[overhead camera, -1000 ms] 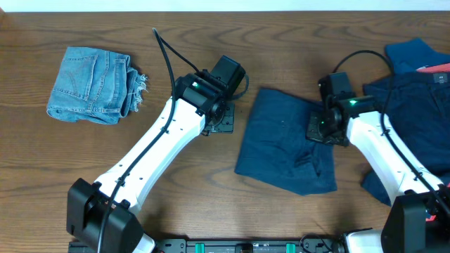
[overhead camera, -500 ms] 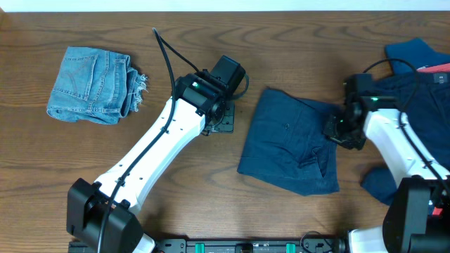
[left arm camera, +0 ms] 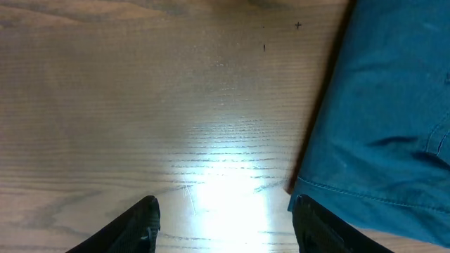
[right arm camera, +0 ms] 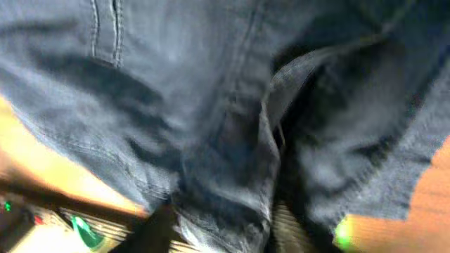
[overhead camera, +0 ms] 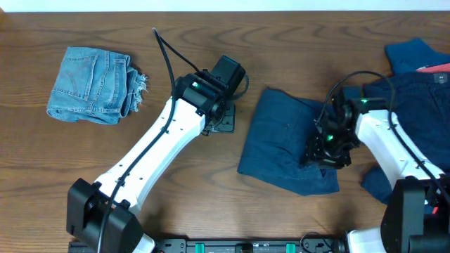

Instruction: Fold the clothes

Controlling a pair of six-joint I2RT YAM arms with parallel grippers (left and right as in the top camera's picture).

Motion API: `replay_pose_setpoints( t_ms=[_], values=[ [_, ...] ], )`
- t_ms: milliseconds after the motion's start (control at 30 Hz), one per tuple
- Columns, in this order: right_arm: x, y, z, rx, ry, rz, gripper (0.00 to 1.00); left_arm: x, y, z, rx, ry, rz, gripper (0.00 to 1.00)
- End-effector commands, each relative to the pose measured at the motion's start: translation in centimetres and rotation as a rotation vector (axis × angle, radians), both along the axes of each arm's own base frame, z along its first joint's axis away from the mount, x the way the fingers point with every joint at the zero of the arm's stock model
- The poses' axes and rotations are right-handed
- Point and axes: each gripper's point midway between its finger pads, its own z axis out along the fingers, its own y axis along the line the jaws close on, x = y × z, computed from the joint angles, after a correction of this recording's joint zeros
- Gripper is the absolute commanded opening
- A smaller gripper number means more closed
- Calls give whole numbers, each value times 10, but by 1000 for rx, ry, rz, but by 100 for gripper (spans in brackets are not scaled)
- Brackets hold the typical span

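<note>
Plain dark-navy shorts (overhead camera: 285, 144) lie flat on the wooden table at centre right. My right gripper (overhead camera: 325, 147) is down on their lower right part. In the blurred right wrist view its jaws (right arm camera: 225, 228) stand part way open, and a raised fold of the navy shorts (right arm camera: 211, 105) sits between them. My left gripper (overhead camera: 221, 123) hovers over bare table just left of the shorts. Its fingers (left arm camera: 148, 221) are part way open and hold nothing, with the shorts' hem (left arm camera: 380, 105) beside the right one.
Folded light-blue frayed denim shorts (overhead camera: 91, 84) lie at the far left. A heap of dark navy and blue garments (overhead camera: 415, 77) with a coral-red piece (overhead camera: 436, 68) fills the right edge, under my right arm.
My right gripper opened and let go of the shorts' right edge after tugging them slightly right. It swung out to the right, then came back down-left onto them. The left arm stayed still.
</note>
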Motion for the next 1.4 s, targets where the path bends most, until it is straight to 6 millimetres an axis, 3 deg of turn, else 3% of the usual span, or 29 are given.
replay_pose_setpoints(
  t_ms=[0, 33, 133, 267, 400, 467, 633, 800, 1000, 1067, 1200, 1367],
  values=[
    [4, 20, 2, 80, -36, 33, 10, 3, 2, 9, -4, -30, -2, 62],
    [7, 21, 5, 90, -51, 39, 1, 3, 2, 9, -4, -30, -2, 62],
    [19, 4, 18, -9, -98, 24, 1, 3, 3, 9, -2, -27, -2, 62],
    [33, -26, 57, -193, -216, -30, 1, 3, 3, 9, -2, -27, -2, 62],
    [24, -67, 81, -417, -259, -181, 1, 3, 3, 9, -3, -29, -2, 62],
    [17, -76, 84, -464, -243, -223, 1, 3, 2, 9, -4, -30, -2, 62],
    [-3, -87, 67, -500, -153, -292, 1, 3, 2, 9, -4, -30, -2, 62],
    [-32, -110, 27, -549, -35, -426, 1, 3, 2, 9, -3, -30, -2, 62],
    [-49, -137, -11, -549, 11, -607, 1, 3, 2, 9, -3, -30, -2, 62],
    [-50, -139, -18, -522, 10, -647, 4, 3, 2, 9, -3, -30, -2, 62],
    [-51, -139, -31, -491, 2, -682, 21, 3, 2, 9, -3, -30, -2, 62],
    [-31, -144, -20, -478, -81, -604, 26, 3, 2, 9, -3, -30, -2, 62]
  ],
)
